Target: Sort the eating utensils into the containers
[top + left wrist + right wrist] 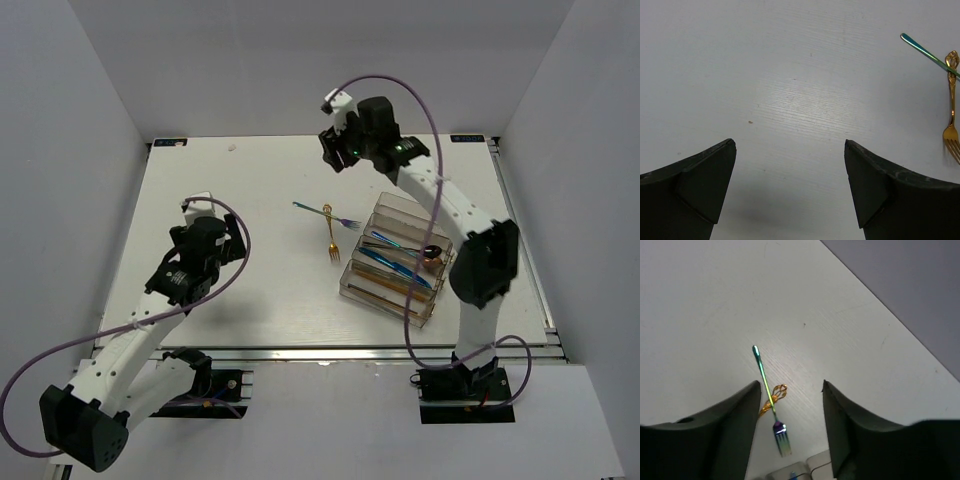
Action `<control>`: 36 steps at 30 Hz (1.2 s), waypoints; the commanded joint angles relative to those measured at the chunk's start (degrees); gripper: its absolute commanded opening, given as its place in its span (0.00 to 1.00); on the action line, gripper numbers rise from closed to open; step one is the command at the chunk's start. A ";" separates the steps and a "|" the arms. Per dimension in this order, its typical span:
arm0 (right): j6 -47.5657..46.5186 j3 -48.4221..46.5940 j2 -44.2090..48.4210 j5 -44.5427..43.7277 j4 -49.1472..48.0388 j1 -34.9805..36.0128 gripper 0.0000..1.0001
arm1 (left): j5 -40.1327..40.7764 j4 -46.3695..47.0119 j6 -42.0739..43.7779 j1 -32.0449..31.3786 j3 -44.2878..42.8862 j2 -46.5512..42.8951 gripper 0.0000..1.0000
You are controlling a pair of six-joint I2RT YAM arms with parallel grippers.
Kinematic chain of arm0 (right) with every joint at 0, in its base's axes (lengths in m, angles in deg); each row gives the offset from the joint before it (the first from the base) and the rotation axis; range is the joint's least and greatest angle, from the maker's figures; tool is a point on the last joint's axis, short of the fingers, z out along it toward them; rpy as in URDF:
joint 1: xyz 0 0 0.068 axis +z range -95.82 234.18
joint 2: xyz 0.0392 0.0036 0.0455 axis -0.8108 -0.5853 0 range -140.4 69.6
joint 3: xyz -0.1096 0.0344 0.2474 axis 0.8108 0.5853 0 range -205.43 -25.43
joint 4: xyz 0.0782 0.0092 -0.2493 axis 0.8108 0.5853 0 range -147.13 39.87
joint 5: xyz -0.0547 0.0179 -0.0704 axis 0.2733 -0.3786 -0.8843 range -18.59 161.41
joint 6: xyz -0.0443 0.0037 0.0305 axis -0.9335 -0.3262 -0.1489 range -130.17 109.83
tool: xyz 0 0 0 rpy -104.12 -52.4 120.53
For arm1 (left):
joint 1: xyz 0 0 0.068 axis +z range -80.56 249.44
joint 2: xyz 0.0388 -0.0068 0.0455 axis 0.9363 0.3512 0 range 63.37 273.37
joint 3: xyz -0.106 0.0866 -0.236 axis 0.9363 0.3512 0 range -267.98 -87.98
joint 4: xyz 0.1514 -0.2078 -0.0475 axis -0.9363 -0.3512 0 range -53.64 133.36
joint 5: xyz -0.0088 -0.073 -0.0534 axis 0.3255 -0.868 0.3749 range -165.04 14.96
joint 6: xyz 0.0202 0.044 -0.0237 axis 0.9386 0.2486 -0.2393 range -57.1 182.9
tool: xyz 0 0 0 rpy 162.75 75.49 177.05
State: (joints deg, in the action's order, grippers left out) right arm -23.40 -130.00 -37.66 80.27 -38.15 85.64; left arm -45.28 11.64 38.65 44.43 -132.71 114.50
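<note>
White walls box in a pale tabletop (250, 300), and two forks are left loose on it. The iridescent fork (769, 395) lies straight beneath the right jaws, showing in the gap between them in the wrist view. Its slim green handle runs away from them and its tines point back toward the clear organizer tray (350, 285). It crosses the ornate handle end of the gold fork (951, 100), and it looks to lie on top. Both forks are well off to the right of the left jaws, near the edge of their view.

Both pairs of jaws stand apart with nothing between them. The left pair hangs over bare tabletop.

The tray sits beside the forks, on the side nearer the right arm's base. Several utensils lie in its long slots, though I cannot tell which is in which.

To my eye these forks are light, stiff and smooth metal, so they are likely to slip or pivot in a pinch. They lie flat, so the jaws would have to come right down to the surface. I would take the iridescent one first, across the middle of its handle and clear of the crossing. Lifting the gold one first would probably drag its neighbour.
</note>
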 commanded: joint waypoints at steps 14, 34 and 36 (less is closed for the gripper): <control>-15.50 -8.02 -18.50 0.98 21.98 0.53 0.43 | -0.49 -0.27 1.57 0.05 -1.68 3.01 0.98; -18.76 -7.85 -24.75 0.89 16.44 1.32 0.50 | -2.95 0.17 2.19 0.05 -1.41 4.15 0.98; -19.11 -7.49 -25.53 1.42 15.47 1.41 0.50 | -3.13 0.26 2.28 0.05 -1.32 4.24 0.98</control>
State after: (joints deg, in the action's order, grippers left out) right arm -41.24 -137.44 -62.86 80.80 -19.42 86.80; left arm -47.71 11.16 40.42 44.43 -132.71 119.09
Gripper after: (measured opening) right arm 0.496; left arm 0.979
